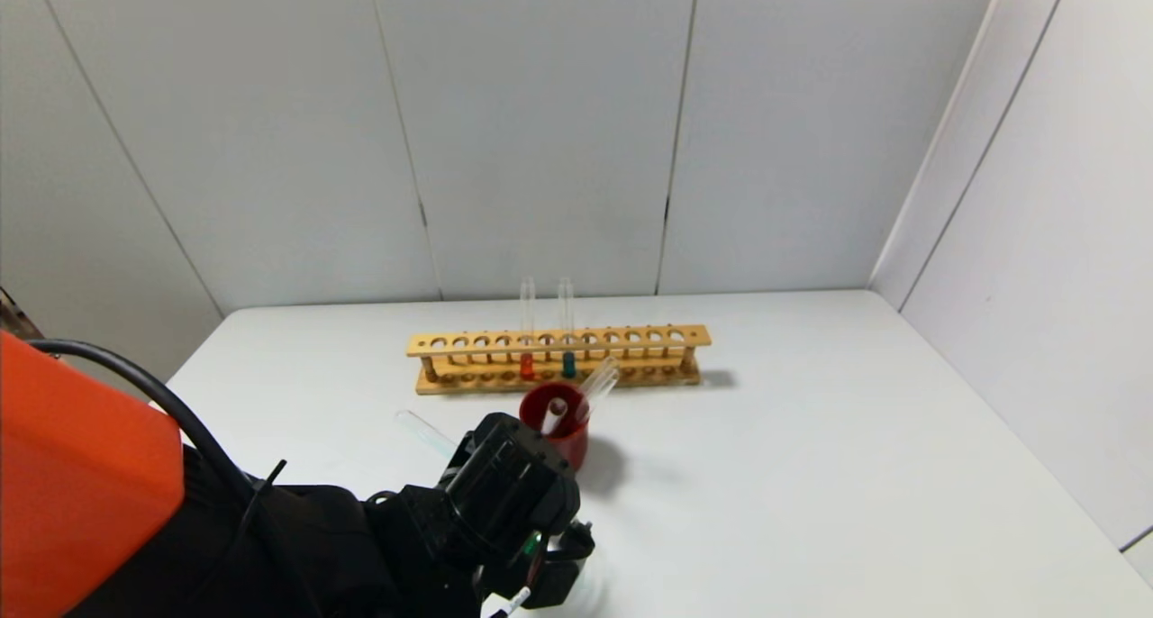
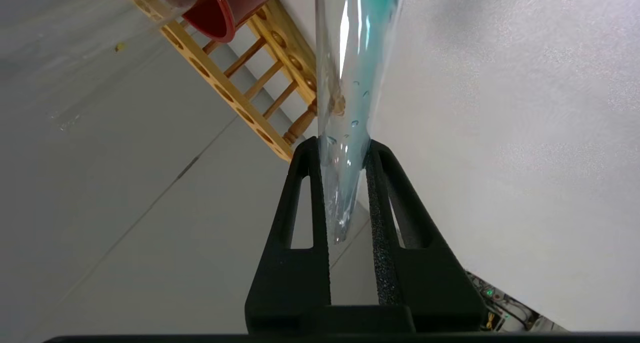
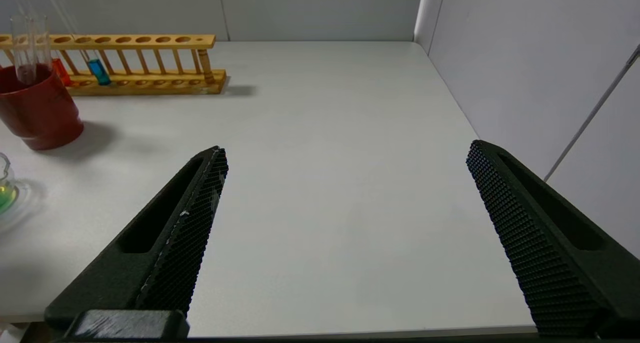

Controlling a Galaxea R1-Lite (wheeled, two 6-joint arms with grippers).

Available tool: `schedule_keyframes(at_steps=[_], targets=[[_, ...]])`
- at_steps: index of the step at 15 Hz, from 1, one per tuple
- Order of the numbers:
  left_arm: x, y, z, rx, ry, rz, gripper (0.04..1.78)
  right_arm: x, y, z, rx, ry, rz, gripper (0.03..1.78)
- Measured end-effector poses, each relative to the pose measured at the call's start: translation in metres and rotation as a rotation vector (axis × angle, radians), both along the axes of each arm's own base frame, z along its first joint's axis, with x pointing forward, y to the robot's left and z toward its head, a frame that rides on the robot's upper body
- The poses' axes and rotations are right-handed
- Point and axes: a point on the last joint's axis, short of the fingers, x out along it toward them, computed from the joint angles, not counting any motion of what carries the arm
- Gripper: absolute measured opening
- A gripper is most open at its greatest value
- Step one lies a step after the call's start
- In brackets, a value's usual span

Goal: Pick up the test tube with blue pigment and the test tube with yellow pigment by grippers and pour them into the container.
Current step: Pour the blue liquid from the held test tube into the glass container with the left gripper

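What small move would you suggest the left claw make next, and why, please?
Probably tip the left claw a little further: the slim clear glass tube it grips shows blue liquid and droplets inside, while the low clear glass beaker already holds green liquid. The right claw idles open.

No legible text, labels, brand marks, numbers or signs appear in any view. The rack, the red cup, the tubes and the wall panels carry no readable markings.
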Motion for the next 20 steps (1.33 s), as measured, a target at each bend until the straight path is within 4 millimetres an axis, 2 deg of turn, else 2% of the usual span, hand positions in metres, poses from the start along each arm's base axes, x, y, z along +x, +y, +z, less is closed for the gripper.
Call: schedule_keyframes(at_steps=[12, 20], targets=[[-0.006, -0.0039, 0.0015, 0.035, -0.004, -0.041, 0.3, 0.0, 0.0, 0.0, 0.0, 0.0, 0.0, 1.74], [-0.0055, -0.0048, -0.0059, 0.092, 0.015, -0.065, 0.3, 0.0, 0.0, 0.0, 0.0, 0.0, 0.0, 1.74]])
